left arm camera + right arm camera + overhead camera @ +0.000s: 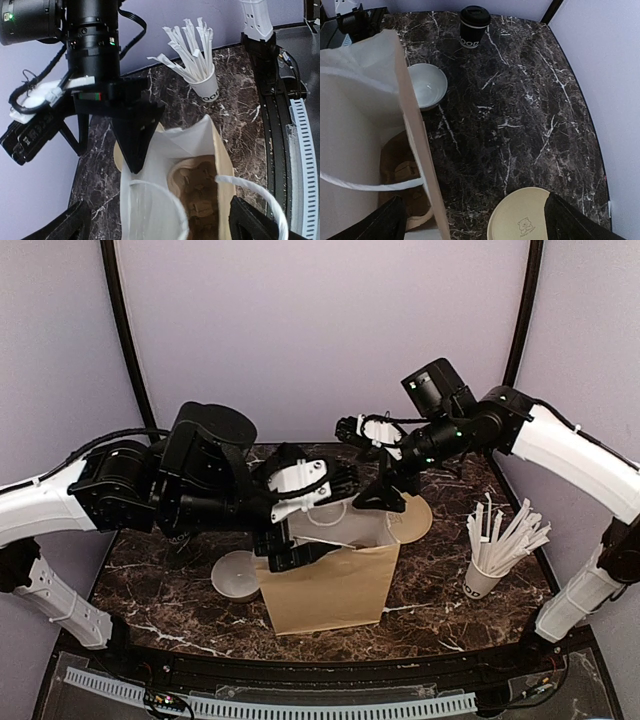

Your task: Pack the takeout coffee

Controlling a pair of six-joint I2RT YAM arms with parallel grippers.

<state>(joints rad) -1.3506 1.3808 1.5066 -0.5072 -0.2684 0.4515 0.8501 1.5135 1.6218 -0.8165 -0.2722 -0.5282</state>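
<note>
1. Where the table's near edge runs along the bottom of the overhead view, a brown paper bag (335,590) stands upright at lower middle. Its mouth is open and its white string handles are up. A brown cardboard tray (197,190) lies at its bottom.
2. Just left of the bag sits a white bowl (232,575). At lower right, well apart, is a white cup of wrapped straws (492,558).
3. Over the bag's mouth hangs the left gripper (157,220), fingers spread wide and holding nothing.
4. Above the bag's far right corner is the right gripper (472,212), likewise splayed and empty, with the bag's wall passing under it.
5. Behind the bag, to the right, a round tan disc (418,515) lies flat on the dark marble table (450,610).
6. Farthest off is the coffee cup (474,26). It stands upright with its black lid on, at top centre of the right wrist view. It is beyond the bowl and well apart from the bag and both grippers. From overhead the left arm hides it.
</note>
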